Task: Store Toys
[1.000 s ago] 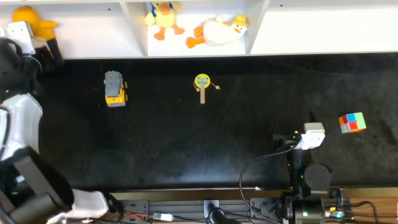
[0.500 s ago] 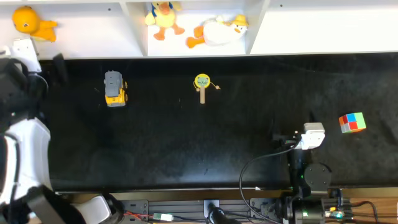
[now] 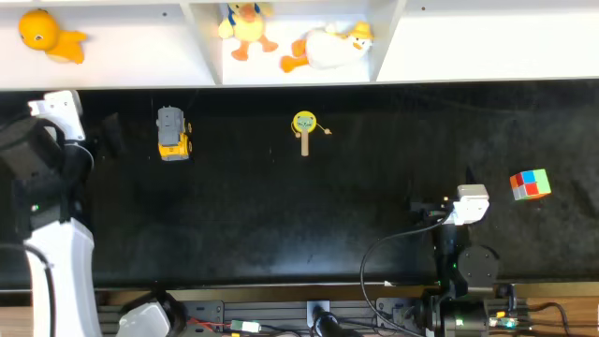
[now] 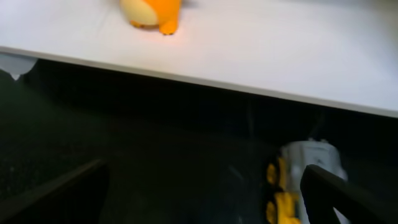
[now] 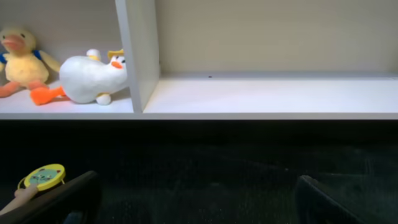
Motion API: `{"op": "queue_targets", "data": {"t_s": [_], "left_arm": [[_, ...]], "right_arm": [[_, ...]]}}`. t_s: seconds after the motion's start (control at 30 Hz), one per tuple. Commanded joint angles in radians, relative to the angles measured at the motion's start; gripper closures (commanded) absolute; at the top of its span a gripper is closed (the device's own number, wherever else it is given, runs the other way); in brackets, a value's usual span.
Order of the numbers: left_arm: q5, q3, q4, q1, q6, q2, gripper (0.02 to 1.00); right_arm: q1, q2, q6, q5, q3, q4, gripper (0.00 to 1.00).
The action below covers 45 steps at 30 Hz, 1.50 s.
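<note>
While the toy truck point(image 3: 172, 132) sits near the counter's point(image 3: 281, 215) rear-left corner, we see the left pincer point(image 4: 204, 171) released and empty beside it, the right pincer point(image 5: 198, 180) likewise released. We judge an off-centre close could roll the truck away on its wheels.

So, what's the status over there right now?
Left pincer open, empty, near toy truck. Right pincer open, empty. Truck, rattle, cube not yet shelved. Nothing blocking the truck.

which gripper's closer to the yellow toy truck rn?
Left. The left gripper is just beside the yellow toy truck; the right gripper is far across the black mat, near its own base.
</note>
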Motion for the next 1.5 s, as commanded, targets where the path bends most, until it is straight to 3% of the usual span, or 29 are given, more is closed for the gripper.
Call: {"op": "queue_targets", "data": {"t_s": [0.03,0.1,0.27,0.5,0.9,1.5], "left_arm": [[0.003,-0.011,-0.046,-0.040,-0.030,-0.079,0.020],[0.000,-0.011,-0.070,-0.067,-0.035,-0.100,0.018],[-0.118,-0.025,-0.105,-0.161,-0.142,-0.117,0.023],[-0.162,-0.047,-0.159,-0.284,-0.233,-0.117,0.023],[-0.179,-0.047,-0.301,-0.381,-0.231,-0.096,0.047],[-0.231,-0.047,-0.116,-0.393,-0.232,0.161,0.051]], "right_arm": [[-0.002,-0.009,0.003,-0.009,-0.003,0.003,0.005],[-0.002,-0.009,0.003,-0.009,-0.003,0.003,0.007],[-0.002,-0.009,0.003,-0.009,-0.003,0.003,0.005],[-0.002,-0.009,0.003,-0.009,-0.003,0.003,0.007],[-0.002,-0.009,0.003,-0.009,-0.003,0.003,0.005],[-0.002,-0.009,0.003,-0.009,-0.003,0.003,0.005]]}}
